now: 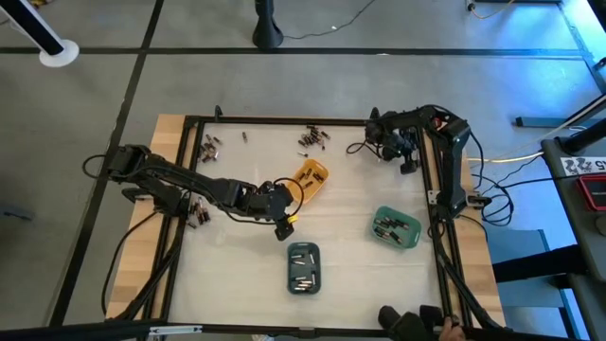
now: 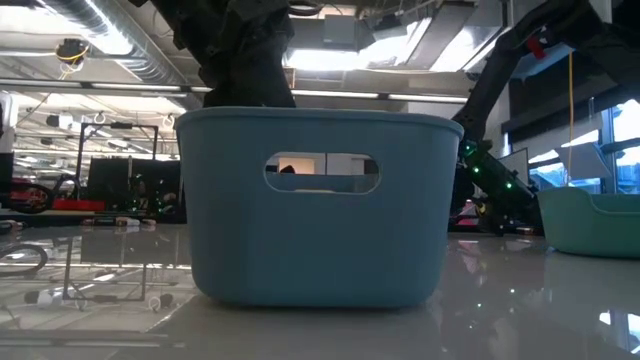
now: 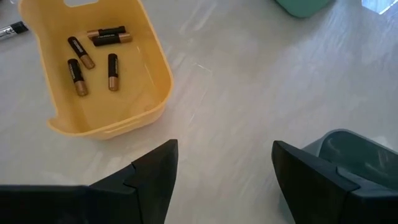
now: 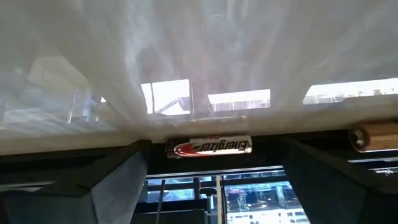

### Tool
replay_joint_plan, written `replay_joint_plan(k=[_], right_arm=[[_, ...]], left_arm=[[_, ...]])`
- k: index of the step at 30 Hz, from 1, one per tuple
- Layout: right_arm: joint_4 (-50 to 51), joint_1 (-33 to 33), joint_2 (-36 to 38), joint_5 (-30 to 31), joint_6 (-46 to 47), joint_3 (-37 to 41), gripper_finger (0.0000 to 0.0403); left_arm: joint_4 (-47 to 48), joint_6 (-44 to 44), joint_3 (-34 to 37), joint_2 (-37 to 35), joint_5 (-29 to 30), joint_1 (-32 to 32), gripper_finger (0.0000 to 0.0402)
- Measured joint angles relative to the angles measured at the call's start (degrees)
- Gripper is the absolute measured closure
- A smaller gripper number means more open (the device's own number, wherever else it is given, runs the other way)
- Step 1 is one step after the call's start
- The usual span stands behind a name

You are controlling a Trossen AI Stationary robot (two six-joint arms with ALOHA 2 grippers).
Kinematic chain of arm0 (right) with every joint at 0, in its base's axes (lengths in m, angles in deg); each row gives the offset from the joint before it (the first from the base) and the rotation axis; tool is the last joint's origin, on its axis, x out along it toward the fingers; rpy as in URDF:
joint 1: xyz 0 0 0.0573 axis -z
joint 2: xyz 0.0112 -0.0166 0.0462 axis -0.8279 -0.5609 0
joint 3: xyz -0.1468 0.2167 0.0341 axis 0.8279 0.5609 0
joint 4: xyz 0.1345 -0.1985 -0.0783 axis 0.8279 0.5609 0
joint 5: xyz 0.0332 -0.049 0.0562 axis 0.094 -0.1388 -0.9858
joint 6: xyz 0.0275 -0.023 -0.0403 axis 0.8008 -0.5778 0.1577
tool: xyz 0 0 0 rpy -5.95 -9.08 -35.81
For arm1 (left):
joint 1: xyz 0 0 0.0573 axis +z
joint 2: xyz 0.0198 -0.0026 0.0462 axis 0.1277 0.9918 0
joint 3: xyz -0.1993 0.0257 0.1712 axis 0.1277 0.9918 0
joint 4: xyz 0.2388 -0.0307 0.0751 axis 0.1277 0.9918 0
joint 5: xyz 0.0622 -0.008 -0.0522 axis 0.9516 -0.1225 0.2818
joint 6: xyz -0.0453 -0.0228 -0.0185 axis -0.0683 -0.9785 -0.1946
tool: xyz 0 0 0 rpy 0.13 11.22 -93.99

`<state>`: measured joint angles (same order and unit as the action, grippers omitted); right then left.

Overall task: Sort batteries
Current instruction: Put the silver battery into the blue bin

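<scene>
Overhead, the left gripper hangs over the bare table near its middle, between the orange tray just beyond it and the blue tray on the near side. Its fingers stand wide apart with nothing between them; the left wrist view shows only tabletop in the gap, the orange tray ahead with five batteries lying flat inside, and a corner of the blue tray beside one finger. Loose batteries lie in small heaps on the table: one at the far left, one by the left arm at the left edge, and one at the far middle. The blue tray holds several silvery cells; in the low view its wall fills the middle of the picture. Right of it sits the green tray, also with a few cells inside. The right gripper waits at the far right edge of the table, jaws fully spread and holding nothing; its wrist view shows a cell lying crosswise at the table's edge, between its fingers but not gripped.
</scene>
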<state>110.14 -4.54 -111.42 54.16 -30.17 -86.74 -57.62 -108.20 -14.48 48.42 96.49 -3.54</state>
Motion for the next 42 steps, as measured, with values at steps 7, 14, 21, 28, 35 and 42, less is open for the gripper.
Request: replay_joint_plan(k=[7,14,21,28,35,42], right_arm=[[-0.66,0.05,-0.04,0.54,-0.68,0.07,0.0058],[-1.09,0.14,-0.13,0.34,-1.86,0.13,0.0138],[-1.24,0.05,-0.18,1.01,-2.12,0.15,0.0221],[-1.17,0.05,-0.22,1.01,-2.15,0.13,0.0214],[-1.34,0.07,1.17,0.98,-2.21,0.24,0.0211],[-2.12,-0.34,7.78,0.12,-1.78,-0.32,0.0207]], left_arm=[[-0.02,-0.52,0.00,0.00,0.00,0.00,0.0153],[0.00,-0.81,0.00,0.00,0.00,-0.17,0.0153],[0.28,-0.74,0.00,0.00,-0.02,-0.28,0.0153],[1.03,-0.79,0.02,0.00,0.00,-0.28,0.0153],[1.03,-0.79,0.02,0.00,-0.02,-0.28,0.0153],[1.01,-0.79,0.02,0.01,-0.02,-0.25,0.0153]])
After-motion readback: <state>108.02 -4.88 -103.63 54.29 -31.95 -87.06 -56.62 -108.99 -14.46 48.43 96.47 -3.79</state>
